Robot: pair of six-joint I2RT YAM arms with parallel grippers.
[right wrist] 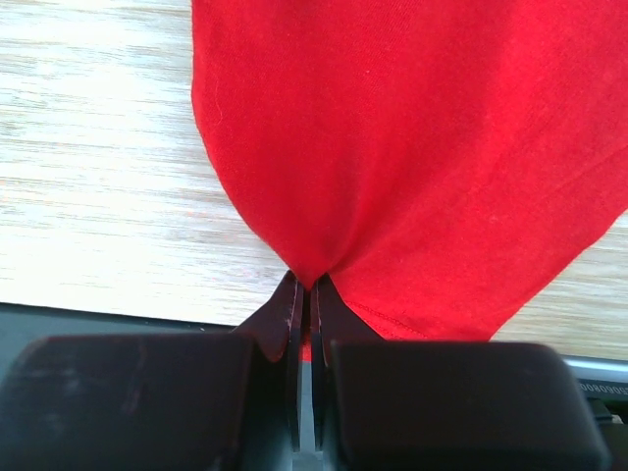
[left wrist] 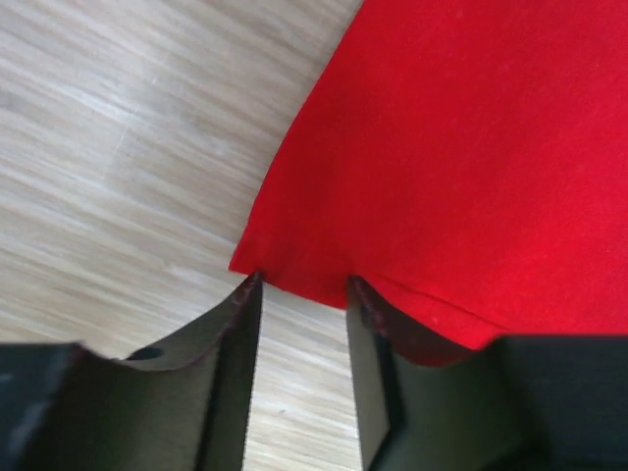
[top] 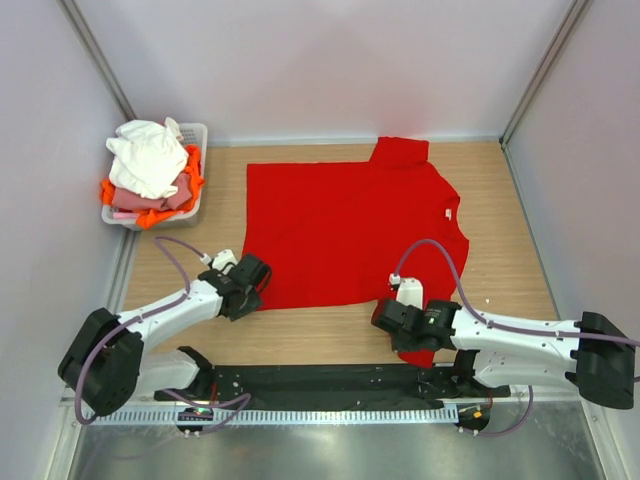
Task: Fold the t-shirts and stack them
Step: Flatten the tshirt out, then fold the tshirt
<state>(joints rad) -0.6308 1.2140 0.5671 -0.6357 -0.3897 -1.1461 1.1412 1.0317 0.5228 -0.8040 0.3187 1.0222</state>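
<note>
A large red t-shirt [top: 350, 225] lies spread flat on the wooden table. My left gripper [top: 256, 282] is open at the shirt's near left corner; in the left wrist view the corner [left wrist: 294, 265] lies just past my fingertips [left wrist: 245, 294], with bare table between the jaws. My right gripper [top: 385, 312] is shut on the red shirt's near right sleeve; the right wrist view shows cloth [right wrist: 392, 177] pinched and gathered between the closed jaws [right wrist: 308, 287]. White, pink and orange shirts [top: 150, 165] are piled in the basket.
A white slotted basket [top: 198, 135] stands at the back left corner. Grey walls enclose the table on three sides. A black rail [top: 330, 380] runs along the near edge between the arm bases.
</note>
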